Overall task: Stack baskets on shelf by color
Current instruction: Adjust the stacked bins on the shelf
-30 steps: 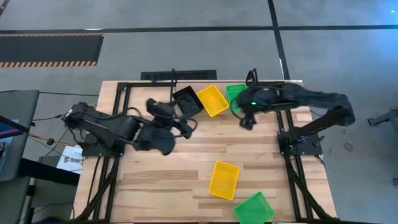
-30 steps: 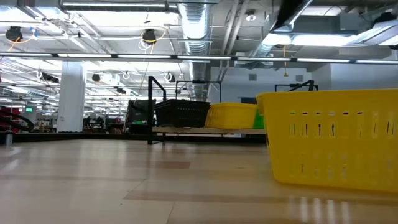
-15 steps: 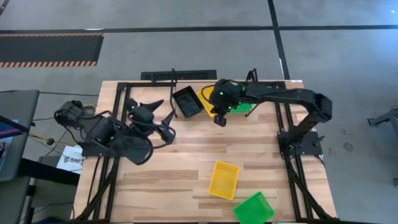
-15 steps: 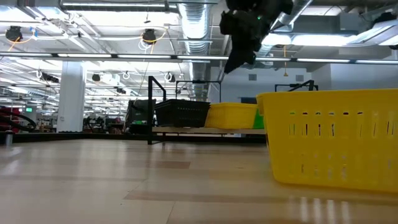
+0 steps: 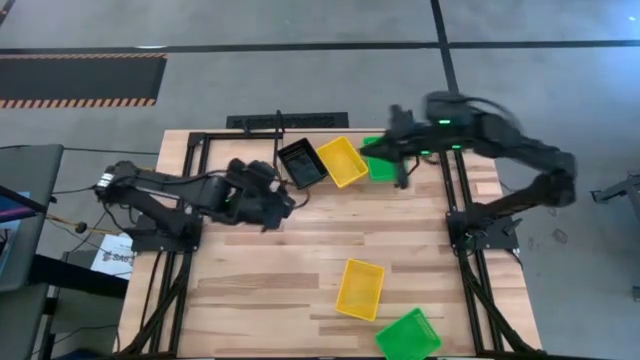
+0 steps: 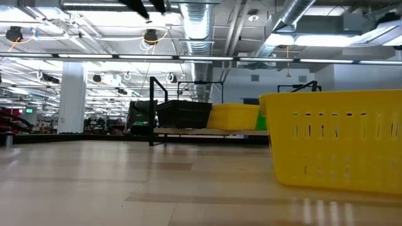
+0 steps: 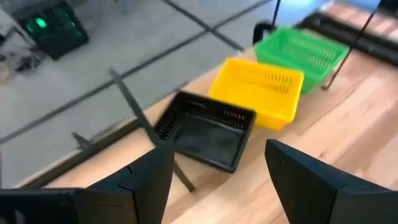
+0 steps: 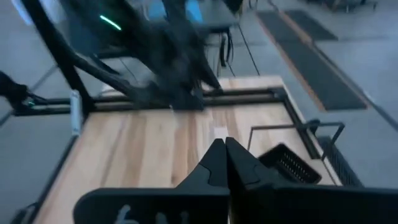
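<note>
Since half a second ago both arms have swung rightward: the left hand (image 5: 283, 196) now hovers released just short of the black basket (image 5: 302, 163), and the right hand (image 5: 402, 180), fingers clenched together, has moved from above the yellow basket (image 5: 342, 161) to the green basket (image 5: 378, 160). These three sit abreast on the shelf (image 5: 285, 122). Nearer the table (image 5: 260, 290) front lie another yellow basket (image 5: 360, 289) and another green basket (image 5: 409, 335).

Legible text, labels, brands, numbers: none readable on any basket, shelf, arm or worktop.
</note>
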`<act>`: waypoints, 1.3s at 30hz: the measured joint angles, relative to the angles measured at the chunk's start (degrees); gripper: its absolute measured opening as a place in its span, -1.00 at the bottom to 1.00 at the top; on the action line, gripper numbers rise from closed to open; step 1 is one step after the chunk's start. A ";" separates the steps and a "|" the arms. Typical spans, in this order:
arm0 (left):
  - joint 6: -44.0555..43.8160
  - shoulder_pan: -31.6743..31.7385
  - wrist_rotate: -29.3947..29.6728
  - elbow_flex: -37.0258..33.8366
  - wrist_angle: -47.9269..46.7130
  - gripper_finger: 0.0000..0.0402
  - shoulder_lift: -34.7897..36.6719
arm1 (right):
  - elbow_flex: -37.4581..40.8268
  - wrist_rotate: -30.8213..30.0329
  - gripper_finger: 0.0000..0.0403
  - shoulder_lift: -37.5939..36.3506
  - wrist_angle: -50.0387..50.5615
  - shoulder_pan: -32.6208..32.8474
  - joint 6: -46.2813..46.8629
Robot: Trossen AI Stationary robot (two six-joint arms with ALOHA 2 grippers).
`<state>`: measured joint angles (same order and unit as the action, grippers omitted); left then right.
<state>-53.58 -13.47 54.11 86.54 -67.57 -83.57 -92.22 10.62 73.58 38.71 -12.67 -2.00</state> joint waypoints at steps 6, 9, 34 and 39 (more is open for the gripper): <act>16.58 9.16 -13.61 -11.56 27.31 0.20 -0.07 | -0.22 -0.25 -1.00 -9.85 1.37 2.03 0.04; 19.51 13.02 -20.70 -15.46 37.96 0.20 -0.07 | -0.24 -0.38 -0.99 -12.51 2.31 3.36 0.04; 14.33 25.05 -43.48 -18.51 44.98 0.20 -0.05 | -0.16 -0.37 -0.99 -11.65 4.13 5.55 -3.93; 20.69 24.68 -43.83 -18.51 45.42 0.20 -0.05 | -0.16 -0.34 -0.99 -11.68 4.12 5.55 -4.07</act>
<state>-32.89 11.21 10.28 68.03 -22.15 -83.61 -92.38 10.28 61.91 42.83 -7.11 -6.07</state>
